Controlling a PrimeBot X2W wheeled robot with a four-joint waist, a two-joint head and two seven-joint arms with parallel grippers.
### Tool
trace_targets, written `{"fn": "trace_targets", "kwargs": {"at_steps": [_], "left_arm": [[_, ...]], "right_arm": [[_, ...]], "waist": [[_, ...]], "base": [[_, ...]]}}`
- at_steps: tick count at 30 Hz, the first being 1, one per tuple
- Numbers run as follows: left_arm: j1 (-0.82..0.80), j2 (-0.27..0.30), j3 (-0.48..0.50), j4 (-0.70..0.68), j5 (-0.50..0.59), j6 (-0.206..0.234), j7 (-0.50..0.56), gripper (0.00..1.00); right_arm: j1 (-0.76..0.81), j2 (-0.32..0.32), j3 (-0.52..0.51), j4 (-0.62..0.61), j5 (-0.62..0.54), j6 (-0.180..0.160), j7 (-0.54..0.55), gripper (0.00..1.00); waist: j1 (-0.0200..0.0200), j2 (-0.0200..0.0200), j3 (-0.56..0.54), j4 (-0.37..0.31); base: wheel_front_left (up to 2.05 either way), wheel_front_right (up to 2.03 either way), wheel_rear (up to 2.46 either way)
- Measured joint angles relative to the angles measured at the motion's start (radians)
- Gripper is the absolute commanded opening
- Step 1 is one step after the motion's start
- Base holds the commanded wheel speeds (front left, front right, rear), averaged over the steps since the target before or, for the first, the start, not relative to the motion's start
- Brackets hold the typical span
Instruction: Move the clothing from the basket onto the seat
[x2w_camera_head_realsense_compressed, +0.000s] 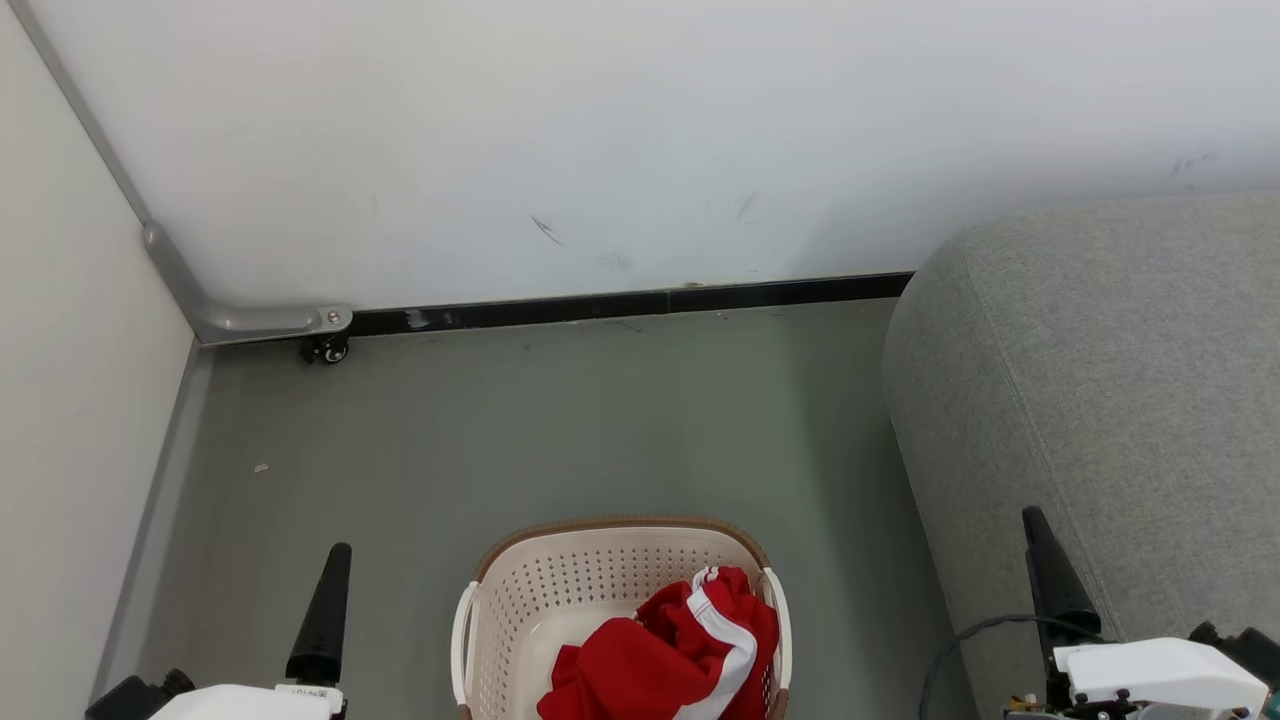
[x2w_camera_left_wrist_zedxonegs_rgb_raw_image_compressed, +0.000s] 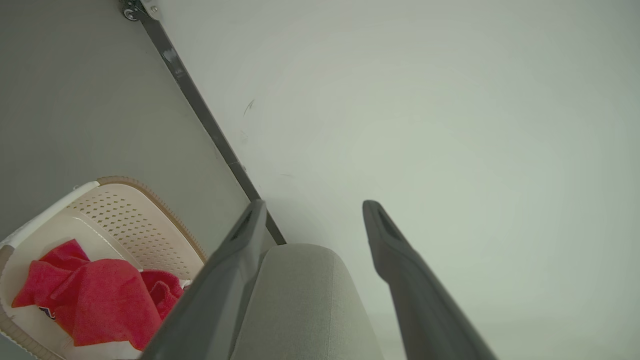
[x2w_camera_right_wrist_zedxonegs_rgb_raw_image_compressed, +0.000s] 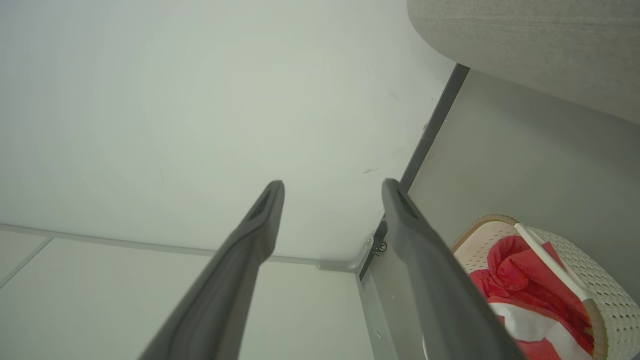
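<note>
I see the red-and-white clothing (x2w_camera_head_realsense_compressed: 665, 655) bunched in the right half of the cream laundry basket (x2w_camera_head_realsense_compressed: 560, 590). The basket stands on the grey floor (x2w_camera_head_realsense_compressed: 560, 420), near the grey sofa seat (x2w_camera_head_realsense_compressed: 1100, 400) to its right. My left tool (x2w_camera_left_wrist_zedxonegs_rgb_raw_image_compressed: 314, 205) hangs left of the basket, fingers spread, empty. My right tool (x2w_camera_right_wrist_zedxonegs_rgb_raw_image_compressed: 332, 184) hangs by the seat's near edge, fingers also spread wide. A white wall (x2w_camera_head_realsense_compressed: 600, 130) stands behind.
</note>
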Motion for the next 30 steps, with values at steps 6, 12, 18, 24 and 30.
{"fn": "trace_targets", "kwargs": {"at_steps": [6, 12, 18, 24, 30], "left_arm": [[0.0, 0.002, -0.011, -0.025, 0.096, 0.01, -0.021, 1.0], [0.0, 0.009, -0.033, -0.049, 0.218, 0.023, -0.043, 1.0], [0.0, 0.021, -0.052, -0.082, 0.355, 0.042, -0.063, 1.0], [0.0, 0.023, -0.078, -0.103, 0.474, 0.054, -0.081, 1.0], [0.0, 0.028, -0.105, -0.123, 0.589, 0.07, -0.103, 1.0]], "right_arm": [[-0.013, -0.009, 0.018, -0.003, -0.086, 0.0, -0.022, 1.0], [-0.032, -0.015, 0.036, -0.002, -0.182, 0.001, -0.044, 1.0], [-0.031, -0.016, 0.056, 0.002, -0.281, 0.001, -0.063, 1.0], [-0.031, -0.016, 0.072, 0.007, -0.379, 0.001, -0.085, 1.0], [-0.032, -0.015, 0.077, 0.016, -0.475, 0.001, -0.095, 1.0]], "waist": [[0.0044, 0.0, -0.005, 0.0], [0.0057, 0.0, -0.008, 0.0], [0.0036, 0.0, -0.008, 0.0], [-0.0015, 0.0, -0.005, -0.001], [-0.0066, 0.0, 0.0, -0.002]], "base": [[0.0, 0.0, 0.0], [0.0, 0.0, 0.0], [0.0, 0.0, 0.0], [0.0, 0.0, 0.0], [0.0, 0.0, 0.0]]}}
